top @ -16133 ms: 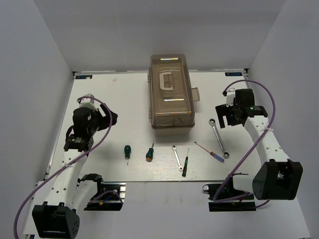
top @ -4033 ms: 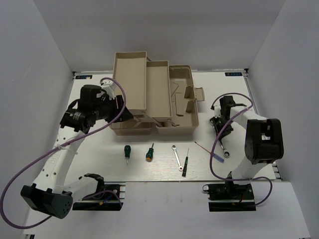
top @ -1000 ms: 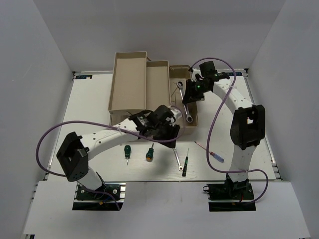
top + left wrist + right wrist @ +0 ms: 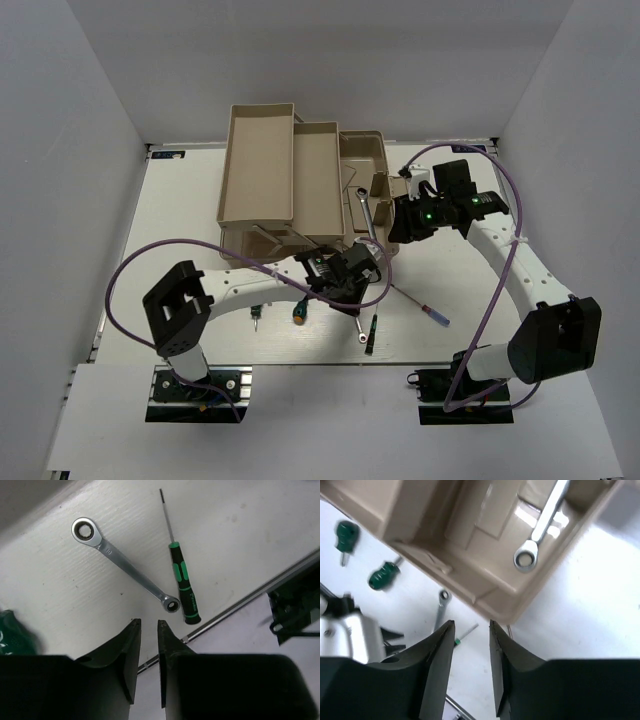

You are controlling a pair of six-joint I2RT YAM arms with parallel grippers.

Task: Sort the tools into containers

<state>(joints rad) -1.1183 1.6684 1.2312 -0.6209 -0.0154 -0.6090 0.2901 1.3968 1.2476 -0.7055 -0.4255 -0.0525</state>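
Note:
The beige containers stand open: two trays and the base tub. A large silver wrench lies in the tub. My right gripper hangs open and empty over the tub's near corner. My left gripper hovers just short of the small wrench, its jaws a narrow gap apart with nothing between them. The black precision screwdriver lies beside that wrench. Two green-handled screwdrivers and the red and blue screwdriver lie on the table.
The left arm stretches low across the table in front of the toolbox. The table's front rail runs just past the precision screwdriver. The tub's folded latch flap sticks up next to the right gripper.
The large wrench has left my right gripper and lies in the tub; that gripper has drawn back to the right. My left gripper slid right toward the small wrench and its jaws narrowed.

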